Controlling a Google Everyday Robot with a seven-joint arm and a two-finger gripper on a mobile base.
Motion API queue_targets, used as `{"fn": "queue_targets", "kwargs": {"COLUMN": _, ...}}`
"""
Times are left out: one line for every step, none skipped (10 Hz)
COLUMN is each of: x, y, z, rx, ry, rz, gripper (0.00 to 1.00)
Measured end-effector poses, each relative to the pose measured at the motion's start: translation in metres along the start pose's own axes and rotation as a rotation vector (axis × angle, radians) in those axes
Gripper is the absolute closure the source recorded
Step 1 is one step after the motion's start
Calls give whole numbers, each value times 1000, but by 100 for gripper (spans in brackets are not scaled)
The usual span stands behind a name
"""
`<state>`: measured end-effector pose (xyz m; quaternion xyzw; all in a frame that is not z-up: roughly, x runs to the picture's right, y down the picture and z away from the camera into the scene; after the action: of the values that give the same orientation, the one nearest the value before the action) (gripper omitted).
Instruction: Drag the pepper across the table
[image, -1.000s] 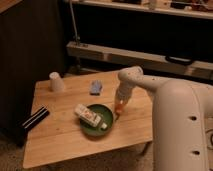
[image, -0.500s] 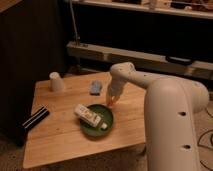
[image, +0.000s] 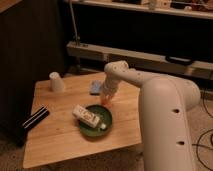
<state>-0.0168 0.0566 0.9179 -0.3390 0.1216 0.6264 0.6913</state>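
Gripper (image: 106, 96): fingers closed, apparently on 1 pepper (image: 104, 102), mid-table (image: 60, 135), beside plate (image: 95, 133). Grasp looks done; most dragging likely remains.

arm (image: 136, 79) bent, reaching forward | wrist pointing down | jaws closed, low at arm's tip

Small orange-red pepper (image: 104, 101), gripped at the hand's (image: 106, 97) tip, low over the light wooden table (image: 55, 132), near its middle
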Motion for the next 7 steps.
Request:
{"fn": "queue_targets", "kwargs": {"x": -2, "y": 8, "z": 0, "rx": -5, "ry": 0, "rz": -16, "gripper": 73}}
{"fn": "queue_targets", "kwargs": {"x": -5, "y": 20, "z": 1, "rx": -12, "ry": 0, "rz": -41, "gripper": 73}}
{"fn": "queue_targets", "kwargs": {"x": -8, "y": 32, "z": 2, "rx": -19, "ry": 2, "rz": -66, "gripper": 73}}
{"fn": "queue_targets", "kwargs": {"x": -10, "y": 43, "z": 3, "rx": -25, "ry": 3, "rz": -89, "gripper": 73}}
{"fn": "queue_targets", "kwargs": {"x": -11, "y": 49, "z": 4, "rx": -28, "ry": 4, "rz": -102, "gripper": 73}}
{"fn": "queue_targets", "kwargs": {"x": -10, "y": 57, "z": 6, "rx": -33, "ry": 9, "rz": -121, "gripper": 73}}
{"fn": "queue_targets", "kwargs": {"x": -9, "y": 64, "z": 8, "rx": -37, "ry": 12, "rz": -134, "gripper": 73}}
